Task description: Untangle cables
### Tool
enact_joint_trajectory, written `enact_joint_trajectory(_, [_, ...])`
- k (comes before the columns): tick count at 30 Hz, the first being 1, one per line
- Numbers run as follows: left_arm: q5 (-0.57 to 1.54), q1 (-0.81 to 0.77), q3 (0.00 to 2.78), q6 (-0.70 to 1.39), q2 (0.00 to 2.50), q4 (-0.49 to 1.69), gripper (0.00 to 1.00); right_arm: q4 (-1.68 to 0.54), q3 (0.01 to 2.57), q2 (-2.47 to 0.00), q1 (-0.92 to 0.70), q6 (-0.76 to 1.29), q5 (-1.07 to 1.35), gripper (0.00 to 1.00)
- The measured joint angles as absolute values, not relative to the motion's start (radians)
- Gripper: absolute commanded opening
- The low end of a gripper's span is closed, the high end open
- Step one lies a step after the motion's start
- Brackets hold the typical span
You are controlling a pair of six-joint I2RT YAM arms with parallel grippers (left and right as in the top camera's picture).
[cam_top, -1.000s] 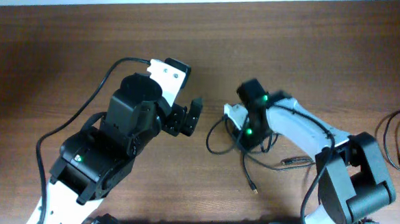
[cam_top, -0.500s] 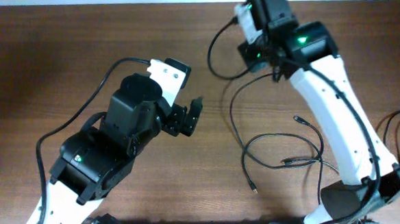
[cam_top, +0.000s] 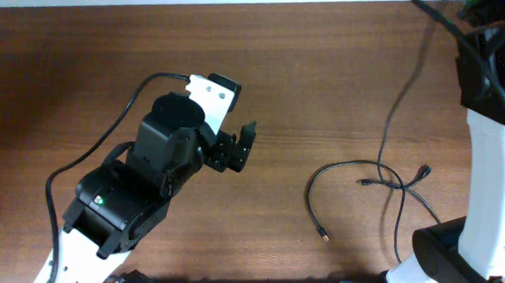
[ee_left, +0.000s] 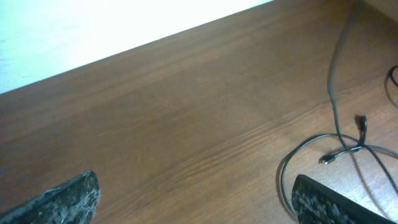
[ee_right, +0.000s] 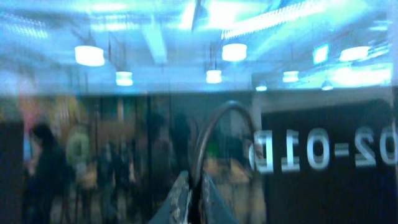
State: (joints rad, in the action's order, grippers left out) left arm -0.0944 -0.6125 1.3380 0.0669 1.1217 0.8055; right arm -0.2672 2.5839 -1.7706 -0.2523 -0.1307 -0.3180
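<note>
One desk (cam_top: 308, 75): brown wood, and it carries everything in the scene.
Two arms: the left arm (cam_top: 146, 197) crouches on the left side. The right arm (cam_top: 486, 154) rears up tall at the right edge.
Cables (cam_top: 380, 178): a loose knot of thin black cords lies on the desk at right of centre, close to the right arm's base.
Lifted strand (cam_top: 402, 97): one cord climbs out of the knot, up and away toward the far right corner. Its long axis runs front to back across the desk.
Left claw (cam_top: 239, 149): high over the wood, fingers (ee_left: 68, 199) spread wide apart with nothing between them.
Right claw (ee_right: 198, 190): held high and aimed out at the room, its fingers together and pinching a cord that arcs up from them.
Plugs (cam_top: 365, 183): small metal tips lie among the crossings, and one loose end (cam_top: 324, 236) trails toward the front.
Key relation: the knot lies to the right of the left claw, well apart from it, with bare desk between. The left arm is the free one, so pinning the knot would likely mean a sideways reach to its right.
</note>
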Motion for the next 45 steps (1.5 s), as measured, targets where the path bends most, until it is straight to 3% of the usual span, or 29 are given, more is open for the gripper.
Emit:
enact_joint_trajectory(8, [-0.094,-0.612,1.338,0.067,1.122,0.804,0.99,0.254,2.587,-1.771,-0.192,-0.217,-0.323,0.04])
enact_joint_trajectory(16, [-0.094,-0.612,1.338,0.067,1.122,0.805,0.99,0.262,2.589,-1.770,-0.023,-0.221,-0.322,0.04])
enact_joint_trajectory(21, [-0.094,-0.612,1.338,0.067,1.122,0.804,0.99,0.164,2.589,-1.773,0.229,-0.221,-0.325,0.04])
enact_joint_trajectory(29, [-0.095,-0.612,1.338,0.067,1.122,0.804,0.99,-0.240,2.590,-1.815,0.558,-0.217,-0.388,0.04])
enact_joint_trajectory(35, [-0.094,-0.612,1.338,0.067,1.122,0.805,0.99,-0.537,2.585,-1.961,0.592,-0.078,-0.346,0.04])
enact_joint_trajectory(45, [-0.094,-0.612,1.338,0.067,1.122,0.805,0.99,-1.025,2.583,-2.092,0.581,-0.059,-0.120,0.04])
